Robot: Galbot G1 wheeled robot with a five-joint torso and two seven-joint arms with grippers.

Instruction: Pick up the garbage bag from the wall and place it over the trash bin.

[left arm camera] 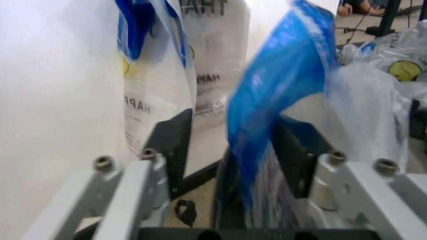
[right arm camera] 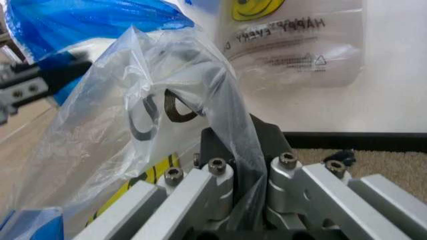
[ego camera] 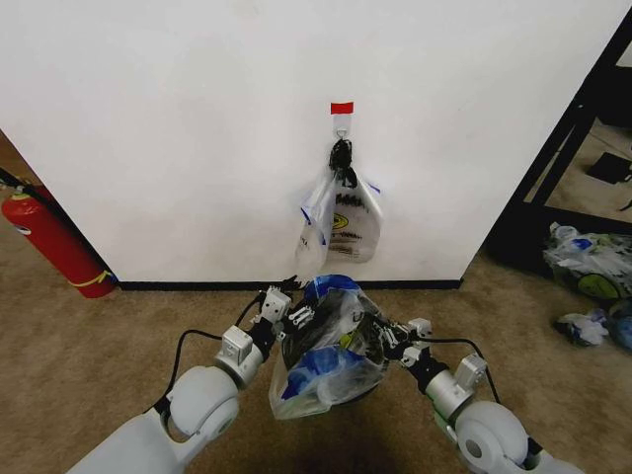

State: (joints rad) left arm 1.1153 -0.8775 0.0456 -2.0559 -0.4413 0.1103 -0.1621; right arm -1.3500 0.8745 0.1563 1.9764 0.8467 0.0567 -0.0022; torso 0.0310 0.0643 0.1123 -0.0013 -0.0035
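the garbage bag point(ego camera: 331, 346) is thin and see-through with blue handles, stretched over the trash bin point(ego camera: 370, 387), which it mostly hides. the left gripper point(ego camera: 292, 314) is closing on one edge and the right gripper point(ego camera: 391, 336) pinches another. bags on the wall point(ego camera: 197, 118) read "happy" point(right arm camera: 300, 23).

Bag stretched between two pincers, just before the wall

The garbage bag point(ego camera: 331, 360) sits low in the middle over the trash bin point(ego camera: 367, 393), with the left pincer point(ego camera: 293, 318) at its left edge and the right pincer point(ego camera: 390, 338) at its right edge, the left one still closing on the plastic, the right one closed on it. Behind it stands the wall point(ego camera: 197, 138), where a bunch of bags point(ego camera: 341, 222) hangs from a hook point(ego camera: 341, 125). A fire extinguisher point(ego camera: 54, 242) leans at the far left; more bags point(ego camera: 588, 272) lie on the floor at the right.
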